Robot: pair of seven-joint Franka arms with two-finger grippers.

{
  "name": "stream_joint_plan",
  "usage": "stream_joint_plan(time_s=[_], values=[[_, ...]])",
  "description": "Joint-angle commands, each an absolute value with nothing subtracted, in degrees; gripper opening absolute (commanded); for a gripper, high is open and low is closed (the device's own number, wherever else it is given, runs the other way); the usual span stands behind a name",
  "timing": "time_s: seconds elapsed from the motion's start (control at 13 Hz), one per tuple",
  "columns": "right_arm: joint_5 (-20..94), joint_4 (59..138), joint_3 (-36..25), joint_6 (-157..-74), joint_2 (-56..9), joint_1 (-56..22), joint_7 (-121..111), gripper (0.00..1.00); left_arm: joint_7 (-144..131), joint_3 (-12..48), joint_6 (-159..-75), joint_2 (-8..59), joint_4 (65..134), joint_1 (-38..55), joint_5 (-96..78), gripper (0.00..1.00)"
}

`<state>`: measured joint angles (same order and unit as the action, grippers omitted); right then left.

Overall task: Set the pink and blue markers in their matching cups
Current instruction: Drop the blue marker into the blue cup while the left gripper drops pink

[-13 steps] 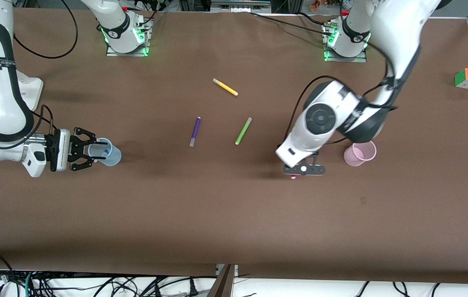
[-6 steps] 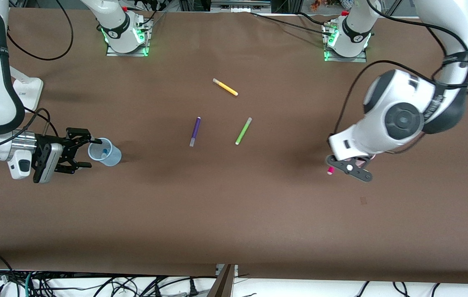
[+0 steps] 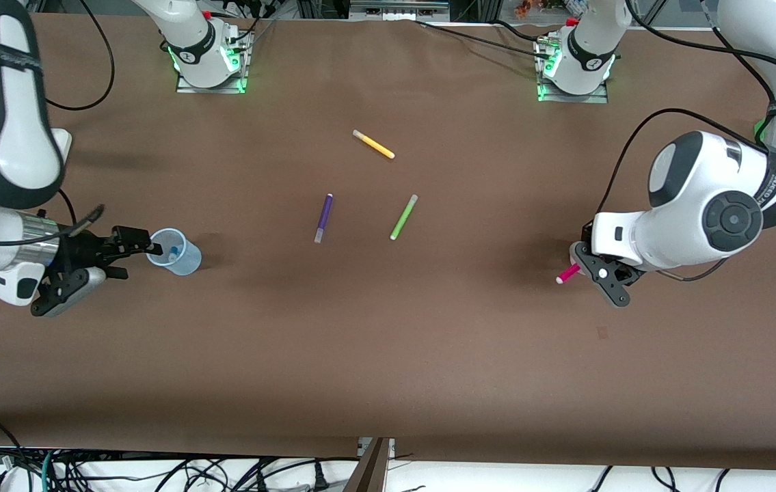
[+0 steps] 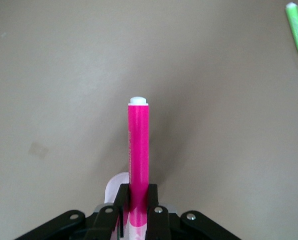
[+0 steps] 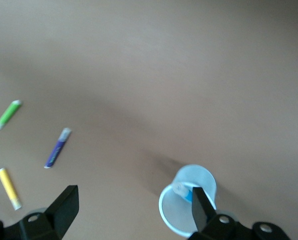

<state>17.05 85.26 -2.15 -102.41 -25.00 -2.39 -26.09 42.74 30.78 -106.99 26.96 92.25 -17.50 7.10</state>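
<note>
Brown table (image 3: 388,342): the pink marker (image 3: 568,274) is clamped in the left gripper (image 3: 589,270) over the pink cup (image 4: 114,186). Toward the right arm's end, the blue marker (image 3: 173,251) stands in the blue cup (image 3: 176,252), with the right gripper (image 3: 131,253) spread wide beside it.

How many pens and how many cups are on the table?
Pens: 5 - yellow pen, purple pen, green pen, pink pen, blue pen
Cups: 2 - blue cup, pink cup
Total: 7
</note>
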Motion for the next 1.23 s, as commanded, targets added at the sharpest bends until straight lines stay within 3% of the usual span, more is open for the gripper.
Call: stream_joint_plan(time_s=[0.0, 0.38, 0.77, 1.15], values=[[12.14, 84.82, -2.29, -96.53, -23.47, -4.31, -9.30, 1.00, 57.17, 31.46, -112.13, 26.37, 97.45, -21.96, 1.08, 0.00], [2.29, 86.39, -0.44, -91.77, -16.02, -6.15, 0.26, 1.00, 76.97, 31.55, -115.58, 25.67, 104.40, -27.76, -10.35, 0.00], [1.50, 94.56, -0.44, -91.67, -2.23, -3.61, 0.09, 1.00, 91.82, 32.43, -115.58, 25.75, 109.67, -36.02, -22.03, 0.00], [1.49, 94.40, -3.24, -92.02, 1.23, -2.11, -0.52, 1.00, 103.42, 32.43, -115.22, 29.78, 111.18, -40.51, -30.74, 0.00]])
